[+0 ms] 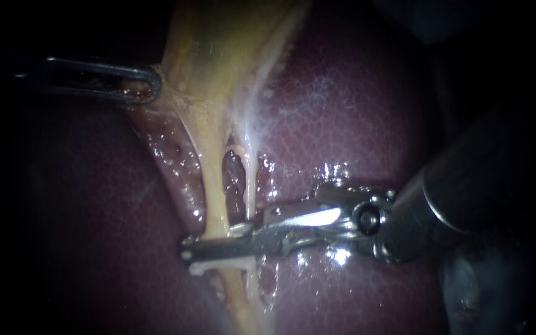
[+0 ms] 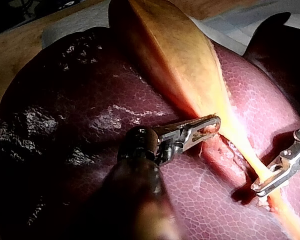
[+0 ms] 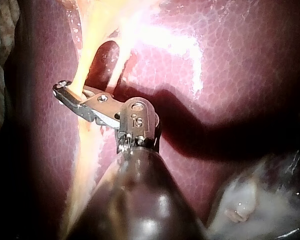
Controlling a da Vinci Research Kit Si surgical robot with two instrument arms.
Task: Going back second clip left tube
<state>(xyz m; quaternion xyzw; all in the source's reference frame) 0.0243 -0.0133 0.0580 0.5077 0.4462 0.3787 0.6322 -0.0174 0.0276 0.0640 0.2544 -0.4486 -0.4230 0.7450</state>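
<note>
Right instrument [image 1: 188, 253] is apparently clamping the left tube [image 1: 213, 180] between its jaws while left instrument [image 1: 150, 85] is pinching the gallbladder [image 1: 218, 56]; withdrawing unopened could tear the tube

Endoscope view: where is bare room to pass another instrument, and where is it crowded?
Free: bare liver right of the right tube, above the right instrument; liver below the left instrument, left of the left tube. Crowded: where the right instrument crosses both tubes, and the gallbladder by the left instrument.
</note>
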